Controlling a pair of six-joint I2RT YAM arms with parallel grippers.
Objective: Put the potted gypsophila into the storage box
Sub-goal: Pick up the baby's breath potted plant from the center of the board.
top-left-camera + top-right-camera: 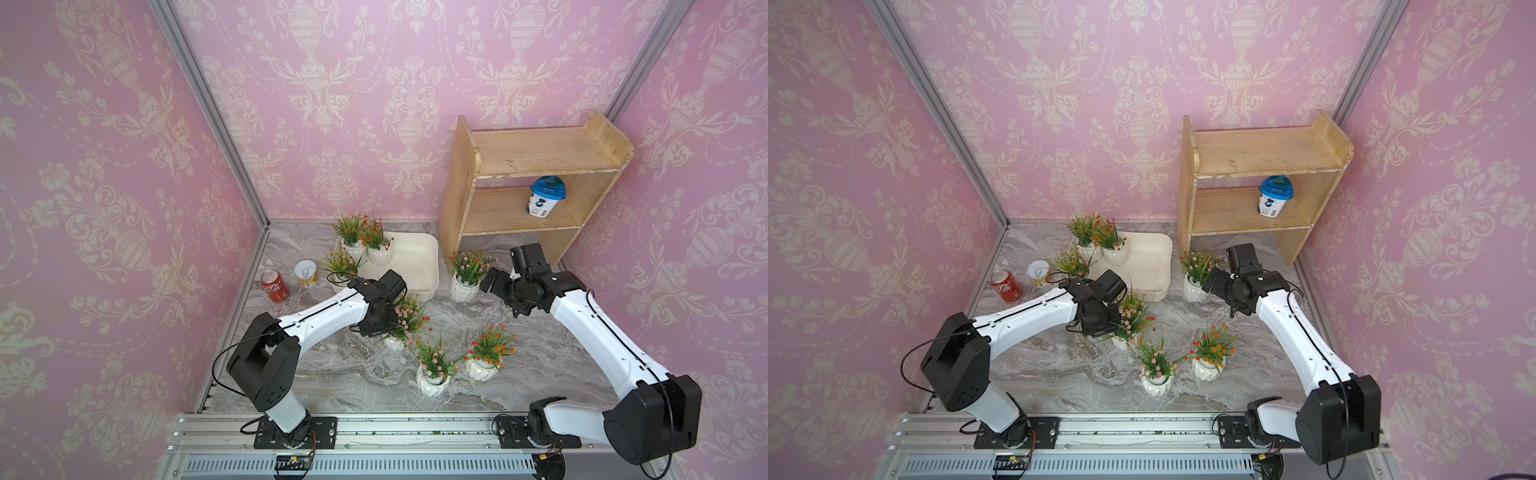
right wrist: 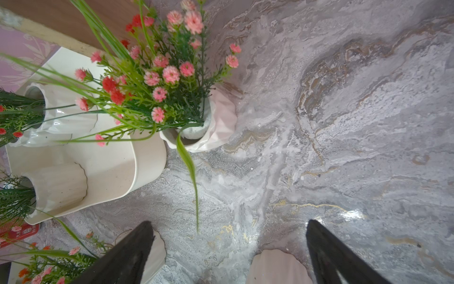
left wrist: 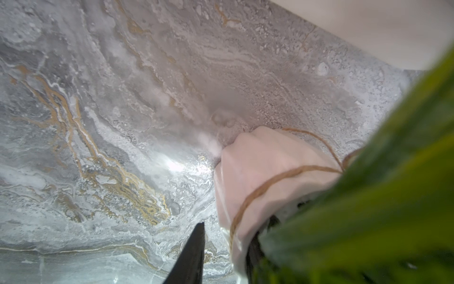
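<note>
The storage box (image 1: pixel 415 259) sits on the marble tabletop (image 1: pixel 332 365). Two orange-flowered pots (image 1: pixel 379 253) stand in its back left corner. A third pot (image 1: pixel 343 272) is at its left wall, seemingly inside too.

Just in front of the storage box, the potted gypsophila (image 1: pixel 409 318) with pink and red blooms stands on the marble. The left gripper (image 3: pixel 226 236) is down over its white pot. Its fingers (image 3: pixel 192 250) stand narrow but parted. The one seen in the left wrist view is just short of the twine-wrapped pot wall, and the other is dark behind the rim.

The right gripper (image 1: pixel 505 270) hangs to the right of the storage box with its jaws spread wide, holding nothing. It is just beside a pink-flowered pot (image 1: pixel 464 286).

Farther in front of the box stand another pink-flowered plant (image 1: pixel 432 376) and an orange-flowered plant (image 1: pixel 483 365).

To the left of the box are a red cola can (image 1: pixel 275 286) and a yellow pull-tab can (image 1: pixel 306 274). Behind the box to the right is the wooden shelf unit (image 1: pixel 478 208), with a blue-lidded cup (image 1: pixel 547 198) on its middle shelf.
</note>
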